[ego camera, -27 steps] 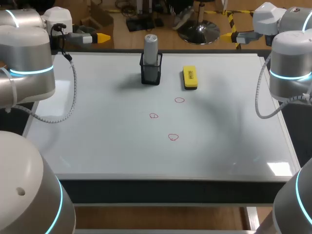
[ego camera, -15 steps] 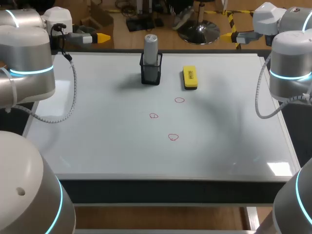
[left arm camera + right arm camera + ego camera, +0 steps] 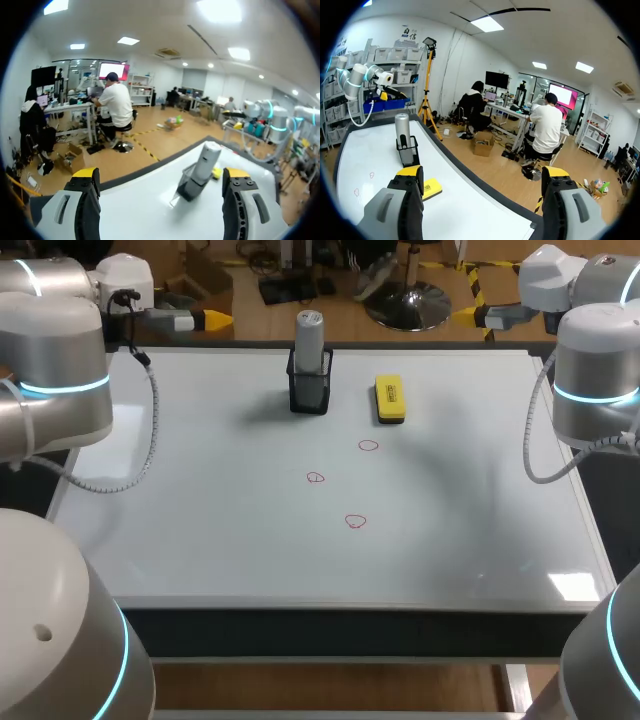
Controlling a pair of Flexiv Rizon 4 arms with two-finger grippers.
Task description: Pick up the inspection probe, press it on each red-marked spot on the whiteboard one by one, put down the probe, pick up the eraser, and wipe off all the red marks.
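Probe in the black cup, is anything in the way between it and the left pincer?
No, nothing visible blocks it. The left pincer is open, and the probe stands in its black holder ahead of it, with only bare whiteboard between them.

Bare whiteboard (image 3: 200, 520) rings the probe (image 3: 309, 335) upright in its holder (image 3: 309, 392), the eraser (image 3: 389, 400) near beside it

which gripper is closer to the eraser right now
Right. The right gripper is behind the eraser and off to its right; the left gripper is farther away, on the other side of the probe.
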